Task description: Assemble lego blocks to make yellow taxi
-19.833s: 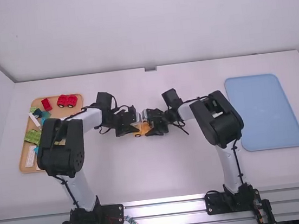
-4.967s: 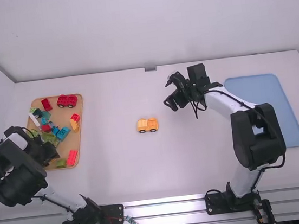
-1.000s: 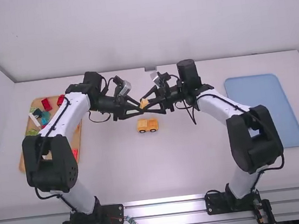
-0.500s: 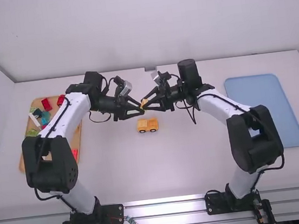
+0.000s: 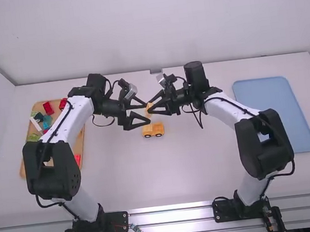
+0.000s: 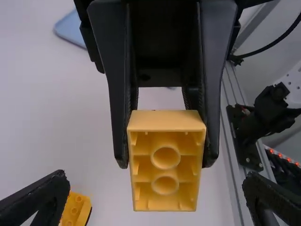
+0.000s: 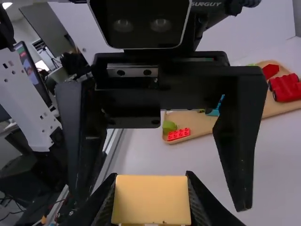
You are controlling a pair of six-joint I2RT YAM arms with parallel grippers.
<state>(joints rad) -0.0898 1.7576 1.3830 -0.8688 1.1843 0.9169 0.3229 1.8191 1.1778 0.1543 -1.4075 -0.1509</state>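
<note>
My left gripper (image 5: 140, 113) stands open just left of a yellow block (image 5: 150, 107) above the table. In the left wrist view the spread fingers of my left gripper (image 6: 156, 180) are on either side of the yellow block (image 6: 165, 162), not touching it; its hollow underside with two round tubes faces that camera. My right gripper (image 5: 155, 108) is shut on the block. The right wrist view has my right gripper (image 7: 151, 190) closed around its smooth yellow face (image 7: 151, 202). A yellow wheeled car base (image 5: 153, 130) rests on the table, nearer the arm bases.
At the left lies a wooden tray (image 5: 81, 137) with red, green and teal pieces, partly under the left arm. A pale blue tray (image 5: 274, 115) lies at the right. The two grippers face each other closely near the table's middle.
My left gripper came from the wooden tray to the middle, met the right one at the yellow block, and has now opened. The block stays in my right gripper, empty five seconds ago.
</note>
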